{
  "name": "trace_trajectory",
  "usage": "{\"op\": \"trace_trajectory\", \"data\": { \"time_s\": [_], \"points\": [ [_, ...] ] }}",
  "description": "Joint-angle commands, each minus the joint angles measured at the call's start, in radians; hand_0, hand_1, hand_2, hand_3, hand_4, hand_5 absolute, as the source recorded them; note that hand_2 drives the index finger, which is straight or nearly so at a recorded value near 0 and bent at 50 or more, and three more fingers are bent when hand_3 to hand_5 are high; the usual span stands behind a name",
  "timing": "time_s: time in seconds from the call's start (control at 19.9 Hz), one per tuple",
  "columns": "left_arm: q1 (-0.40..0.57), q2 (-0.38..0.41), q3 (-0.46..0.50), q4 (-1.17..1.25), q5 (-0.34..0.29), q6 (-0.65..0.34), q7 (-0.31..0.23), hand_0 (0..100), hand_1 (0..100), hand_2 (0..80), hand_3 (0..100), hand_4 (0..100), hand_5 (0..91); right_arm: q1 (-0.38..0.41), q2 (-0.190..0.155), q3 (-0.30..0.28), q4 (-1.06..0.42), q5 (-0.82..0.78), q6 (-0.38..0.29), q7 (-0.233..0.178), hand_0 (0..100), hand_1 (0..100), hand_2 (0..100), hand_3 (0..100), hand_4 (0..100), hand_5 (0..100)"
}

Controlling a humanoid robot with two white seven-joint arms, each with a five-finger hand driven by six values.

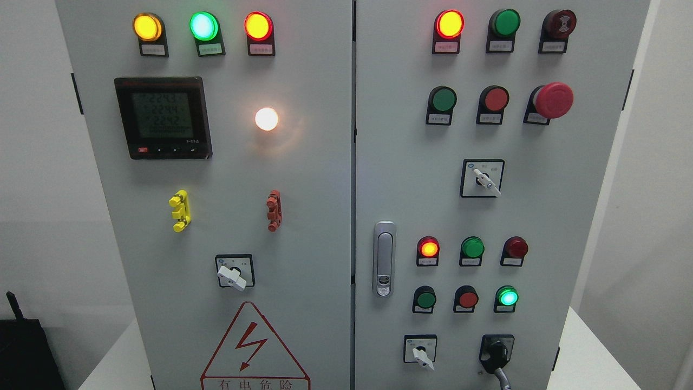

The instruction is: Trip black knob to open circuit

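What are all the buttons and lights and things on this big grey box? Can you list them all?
cabinet: one, grey, two doors, fills the view
black knob: one, bottom right of the right door
white knobs: three; left door low, right door middle, right door bottom
top lamps, left door: three lit; yellow, green, red
white lamp: one, lit, left door
meter: one, black, left door
small clips: yellow and red-brown, left door
warning triangle: one, red, left door bottom
door handle: one, silver, right door
mushroom button: one, red, right door
round lamps and buttons, right door: eleven more, red and green
robot hands: none in view
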Motion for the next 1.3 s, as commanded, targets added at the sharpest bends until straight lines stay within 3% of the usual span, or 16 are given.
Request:
{"op": "trace_trajectory", "data": {
  "time_s": [0.0,1.25],
  "points": [
    [-0.002,0.0,0.003,0.0,0.002,-0.003,0.0,12,39,0.0,0,0,0.0,-0.027,0.007,0.043,-0.042,0.003,-0.019,0.029,0,0,1,100,100,98],
    [-0.002,0.0,0.003,0.0,0.002,-0.003,0.0,12,39,0.0,0,0,0.0,-0.027,0.006,0.032,-0.04,0.003,-0.019,0.028,0,0,2,100,100,98]
  ]
}}
